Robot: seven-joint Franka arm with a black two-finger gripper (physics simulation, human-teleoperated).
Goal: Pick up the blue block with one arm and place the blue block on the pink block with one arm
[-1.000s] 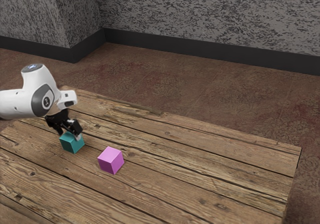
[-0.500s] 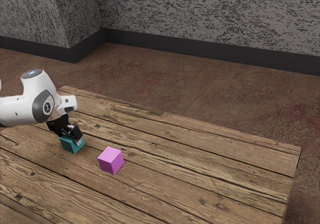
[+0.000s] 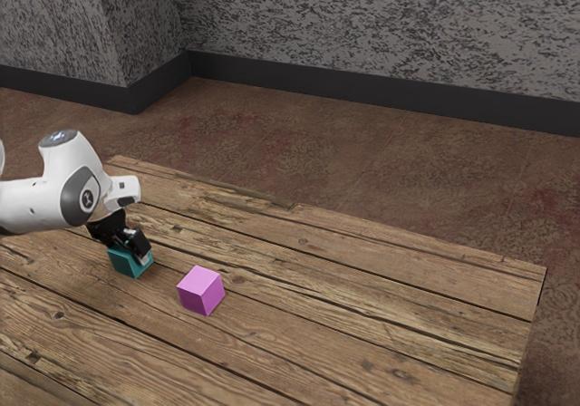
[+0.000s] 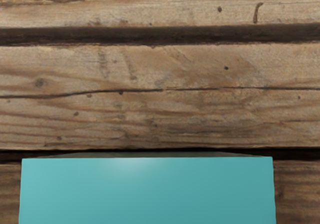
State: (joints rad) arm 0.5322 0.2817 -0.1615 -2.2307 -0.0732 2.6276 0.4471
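Note:
The blue block (image 3: 132,264), teal in colour, rests on the wooden table (image 3: 362,306) near the exterior view's left. My black gripper (image 3: 125,245) is lowered right over it, open, with a finger down on each side of its top. In the wrist view the blue block (image 4: 147,190) lies just under my hand on the planks. The pink block (image 3: 200,290) sits on the table a short way toward the exterior view's right of the blue one, apart from it.
The white arm (image 3: 50,193) comes in low from the exterior view's left. The table's far edge (image 3: 272,199) runs behind the blocks, with brown floor and grey walls beyond. Bare planks stretch toward the exterior view's right.
My hand has come down over the blue block, and the fingers now straddle its top. Neither block has moved.

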